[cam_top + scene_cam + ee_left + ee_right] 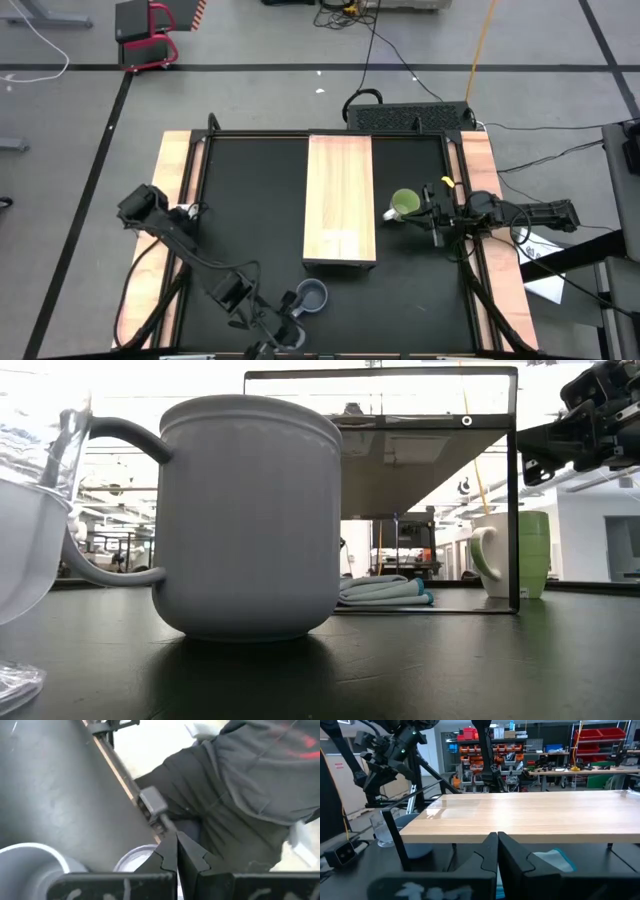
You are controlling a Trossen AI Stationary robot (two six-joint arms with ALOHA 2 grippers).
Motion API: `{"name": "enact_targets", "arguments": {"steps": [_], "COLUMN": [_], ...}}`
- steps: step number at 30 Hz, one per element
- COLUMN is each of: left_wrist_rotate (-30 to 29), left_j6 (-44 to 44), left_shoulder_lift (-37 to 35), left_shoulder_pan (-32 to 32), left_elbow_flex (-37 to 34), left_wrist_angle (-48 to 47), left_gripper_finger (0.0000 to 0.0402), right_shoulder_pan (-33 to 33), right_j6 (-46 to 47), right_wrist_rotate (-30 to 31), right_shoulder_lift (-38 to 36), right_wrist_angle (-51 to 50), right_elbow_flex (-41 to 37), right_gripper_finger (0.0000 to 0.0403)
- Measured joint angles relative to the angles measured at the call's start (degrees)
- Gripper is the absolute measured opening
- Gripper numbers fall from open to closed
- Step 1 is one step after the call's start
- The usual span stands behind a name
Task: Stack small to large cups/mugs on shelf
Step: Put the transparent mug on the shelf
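Observation:
The wooden shelf (340, 200) stands in the middle of the table. The lime-green mug (405, 204) stands on the table to the shelf's right, its pale handle (484, 556) toward the shelf. My right gripper (432, 214) is shut and empty, just right of this mug and higher than it (590, 420). The blue-grey mug (312, 296) stands near the table's front edge. The clear glass cup (30, 480) is beside it. My left gripper (176, 855) is shut, close by the glass cup's rim (131, 862). My left gripper's shut fingers stand right beside the glass cup's rim (131, 862). The fingers themselves hide the place, so I cannot tell whether they touch it.
A folded blue-and-white cloth (385, 592) lies under the shelf. A black metal frame (515, 490) carries the shelf. A person in dark clothes (240, 795) is beyond the table's front edge. Light wooden strips (172, 200) edge the table left and right.

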Motion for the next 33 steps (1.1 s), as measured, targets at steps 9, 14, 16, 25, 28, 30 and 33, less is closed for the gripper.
{"name": "enact_targets", "arguments": {"steps": [9,14,16,25,28,30,33], "left_wrist_rotate": [-4.81,-4.78,-4.84,-4.61,-4.64,-5.40,-9.14], "left_j6": [-10.46,-9.74,-9.66,-12.95,-12.83,-12.82,-12.77], "left_shoulder_lift": [1.27,3.96,4.66,4.76,4.77,4.87,4.68], "left_shoulder_pan": [-1.21,-1.91,-2.18,-2.95,-3.35,-3.50,-3.67], "left_elbow_flex": [0.19,0.17,0.13,0.12,0.76,3.58,9.02], "left_wrist_angle": [1.96,1.83,1.73,-0.18,-3.06,-8.86,-16.23], "left_gripper_finger": [0.0000,0.0000,0.0000,0.0000,0.0000,0.0000,0.0000], "right_shoulder_pan": [0.00,0.01,0.01,-0.01,-0.01,0.00,0.01], "right_j6": [0.41,0.32,0.30,0.28,0.27,0.23,0.03], "right_wrist_rotate": [-0.01,-0.02,-0.02,-0.04,-0.04,-0.04,-0.04], "right_shoulder_lift": [0.00,-0.01,0.01,-0.01,-0.01,0.00,-0.01], "right_wrist_angle": [-0.03,-0.04,-0.08,-0.08,-0.10,-0.08,-0.08], "right_elbow_flex": [-0.01,0.00,0.00,0.00,0.00,0.00,0.00], "right_gripper_finger": [0.0000,0.0000,0.0000,0.0000,0.0000,0.0000,0.0000]}}
